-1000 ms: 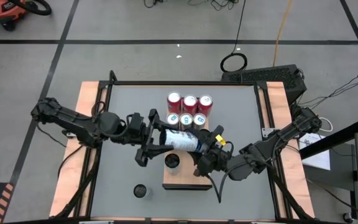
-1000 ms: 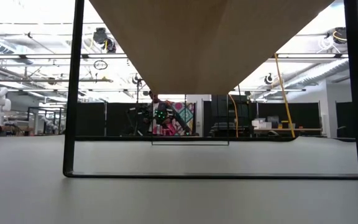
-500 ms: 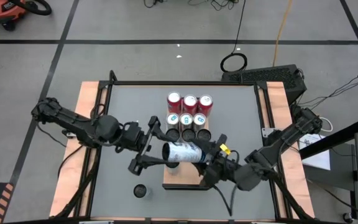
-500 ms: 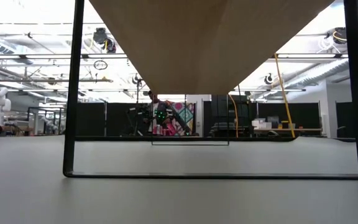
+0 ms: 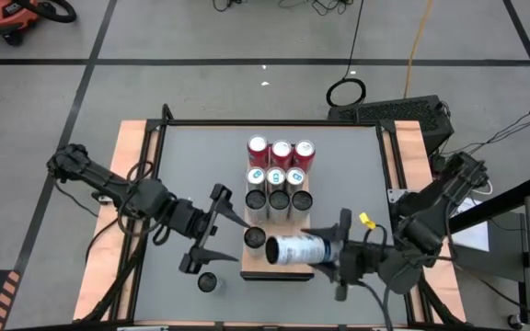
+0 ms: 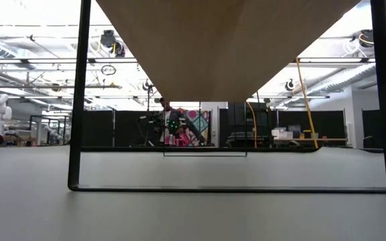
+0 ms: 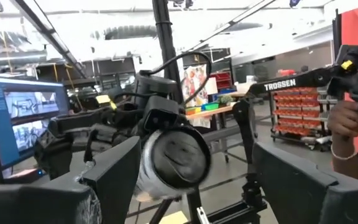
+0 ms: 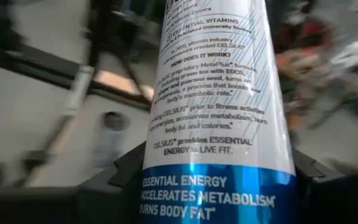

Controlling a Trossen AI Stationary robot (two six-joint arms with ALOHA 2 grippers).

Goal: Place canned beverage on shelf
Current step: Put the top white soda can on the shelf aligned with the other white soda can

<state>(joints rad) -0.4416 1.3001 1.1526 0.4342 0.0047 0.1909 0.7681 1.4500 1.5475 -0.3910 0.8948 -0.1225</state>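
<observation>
A white and blue can point(image 5: 294, 248) lies level in the air above the near end of the wood-grain shelf point(image 5: 258, 270), with my right gripper point(image 5: 331, 251) shut on it. My left gripper point(image 5: 231, 237) stands open to the can's left, apart from it. In the left wrist view the can's round end point(image 7: 176, 155) faces that gripper point(image 7: 197, 186) from farther off. Several cans point(image 5: 278, 176) stand upright in rows on the shelf's far part, and one dark-topped can point(image 5: 254, 237) stands alone nearer. The low view shows the shelf's underside point(image 6: 226, 47) and the room beyond. My right gripper pinches the can's blue-banded end point(image 8: 216, 193) between its two fingers point(image 8: 124, 177), one on each side. The fingers come level from the table's right and lie along the can. The can is lifted clear, lying level, its free end point(image 5: 271, 248) pointing toward the table's left.
One more dark-topped can point(image 5: 208, 281) stands on the grey tabletop point(image 5: 191, 156) near the front, left of the shelf. Dark frame legs point(image 6: 78, 100) hold the shelf above the table. A person's hand point(image 7: 347, 124) shows in the room beyond the table.
My right gripper has carried the can toward the table's near edge and right, and the can still lies level across the shelf. My left gripper, which stood around the can's left end, has swung toward the near edge and now stands apart from it.
</observation>
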